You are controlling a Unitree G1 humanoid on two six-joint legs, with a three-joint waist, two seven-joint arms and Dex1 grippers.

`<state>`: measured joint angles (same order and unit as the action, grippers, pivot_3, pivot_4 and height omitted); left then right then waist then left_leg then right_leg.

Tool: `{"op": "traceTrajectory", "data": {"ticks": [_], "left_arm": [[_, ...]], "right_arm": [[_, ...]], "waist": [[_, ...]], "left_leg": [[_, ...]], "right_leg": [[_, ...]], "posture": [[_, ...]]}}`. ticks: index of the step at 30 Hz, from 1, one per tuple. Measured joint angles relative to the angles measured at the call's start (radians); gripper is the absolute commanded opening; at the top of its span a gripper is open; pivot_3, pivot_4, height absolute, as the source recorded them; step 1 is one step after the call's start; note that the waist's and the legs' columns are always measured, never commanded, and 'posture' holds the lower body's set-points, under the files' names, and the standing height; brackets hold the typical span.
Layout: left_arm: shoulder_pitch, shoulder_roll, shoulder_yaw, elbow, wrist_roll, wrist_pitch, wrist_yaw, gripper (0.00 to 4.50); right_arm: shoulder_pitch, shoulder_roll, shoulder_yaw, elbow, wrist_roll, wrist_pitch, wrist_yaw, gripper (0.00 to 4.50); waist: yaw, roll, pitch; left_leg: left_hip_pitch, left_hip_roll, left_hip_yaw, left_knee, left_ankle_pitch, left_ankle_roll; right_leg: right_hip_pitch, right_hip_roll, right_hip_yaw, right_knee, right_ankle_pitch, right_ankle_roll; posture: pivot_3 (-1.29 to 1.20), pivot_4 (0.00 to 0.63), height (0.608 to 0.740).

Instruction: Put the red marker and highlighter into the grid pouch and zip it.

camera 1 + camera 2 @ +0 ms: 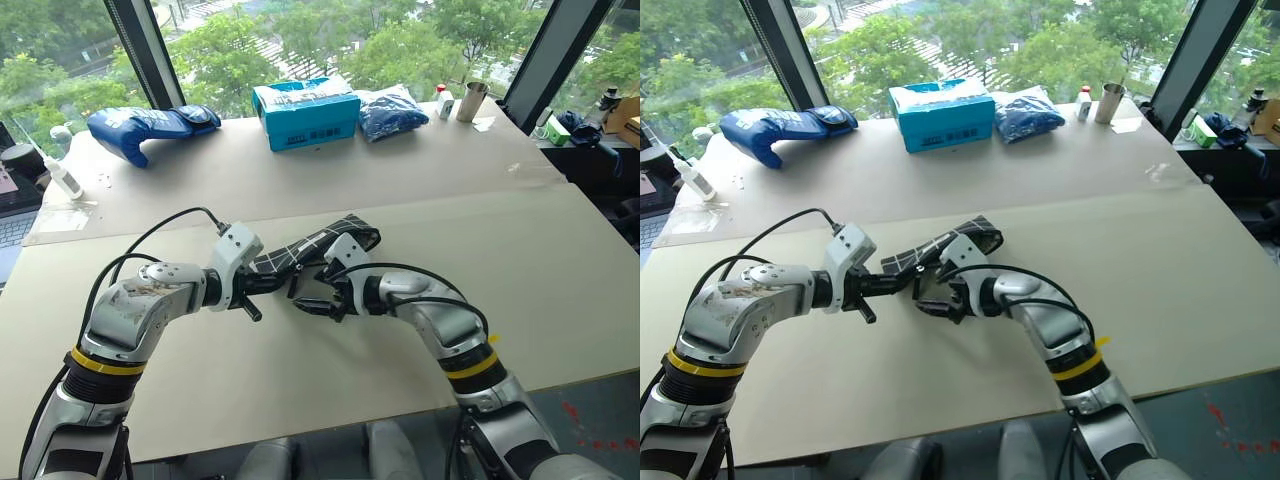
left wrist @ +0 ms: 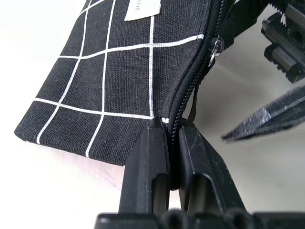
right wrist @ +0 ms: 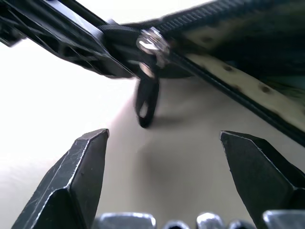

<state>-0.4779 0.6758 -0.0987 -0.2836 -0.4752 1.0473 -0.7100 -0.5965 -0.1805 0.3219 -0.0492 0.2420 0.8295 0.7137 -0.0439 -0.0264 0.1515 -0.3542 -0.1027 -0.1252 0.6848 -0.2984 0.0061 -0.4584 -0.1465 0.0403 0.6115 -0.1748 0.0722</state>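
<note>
Left tool (image 2: 174,143) was clamped on the grid pouch (image 2: 114,81) corner; right tool (image 3: 162,157), fingers wide apart and empty, sat just beside its zipper pull (image 3: 147,102).

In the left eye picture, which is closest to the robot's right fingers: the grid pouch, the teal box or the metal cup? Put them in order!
From the right gripper:
1. Grid pouch, just beyond it.
2. Teal box, far side, middle.
3. Metal cup, far right corner.

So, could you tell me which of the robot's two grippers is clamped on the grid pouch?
The left gripper: its fingers are pinched shut on the grid pouch at the zipper edge. The right gripper is wide open, facing the zipper pull.
</note>
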Motion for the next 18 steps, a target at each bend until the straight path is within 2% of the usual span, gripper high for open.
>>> {"op": "traceTrajectory", "data": {"ticks": [6,9,11,16,18], "left_arm": [[0.000,-0.002,0.002,0.000,0.000,0.001,0.005,0.00],[0.000,-0.002,0.002,0.000,0.000,0.003,0.008,0.00],[0.000,-0.002,0.002,0.000,0.000,0.003,0.010,0.00],[0.000,-0.004,0.002,0.000,0.000,0.003,0.014,0.00],[0.000,-0.007,0.002,0.000,0.000,0.003,0.015,0.00]], "right_arm": [[-0.029,0.051,0.013,0.045,-0.001,0.007,-0.038,4.12],[-0.031,0.044,0.016,0.065,-0.007,0.006,-0.042,3.43],[-0.037,0.030,0.017,0.070,-0.015,0.001,-0.039,2.80],[-0.050,0.008,0.009,0.070,-0.014,-0.004,-0.033,0.92],[-0.050,0.008,0.009,0.070,-0.014,-0.011,-0.030,0.31]], "waist": [[0.002,0.000,0.000],[0.001,0.000,0.000],[0.001,0.000,0.000],[-0.001,0.000,0.000],[-0.001,0.000,0.000]], "left_leg": [[0.000,-0.001,0.000,0.000,0.000,0.000],[0.000,-0.001,0.000,0.000,0.000,0.000],[0.000,-0.001,0.000,0.000,0.000,0.000],[0.000,-0.001,0.000,0.000,0.000,0.000],[0.000,-0.001,0.000,0.000,0.000,0.000]], "right_leg": [[0.000,0.000,0.000,0.000,0.000,0.000],[0.000,0.000,0.000,0.000,0.000,0.000],[0.000,0.000,0.000,0.000,0.000,0.000],[0.000,0.000,0.000,0.000,0.000,0.000],[0.000,0.000,0.000,0.000,0.000,0.000]], "posture": [[0.00,0.150,0.740],[0.00,0.150,0.740],[0.00,0.150,0.740],[0.00,0.150,0.740],[0.00,0.150,0.740]]}}
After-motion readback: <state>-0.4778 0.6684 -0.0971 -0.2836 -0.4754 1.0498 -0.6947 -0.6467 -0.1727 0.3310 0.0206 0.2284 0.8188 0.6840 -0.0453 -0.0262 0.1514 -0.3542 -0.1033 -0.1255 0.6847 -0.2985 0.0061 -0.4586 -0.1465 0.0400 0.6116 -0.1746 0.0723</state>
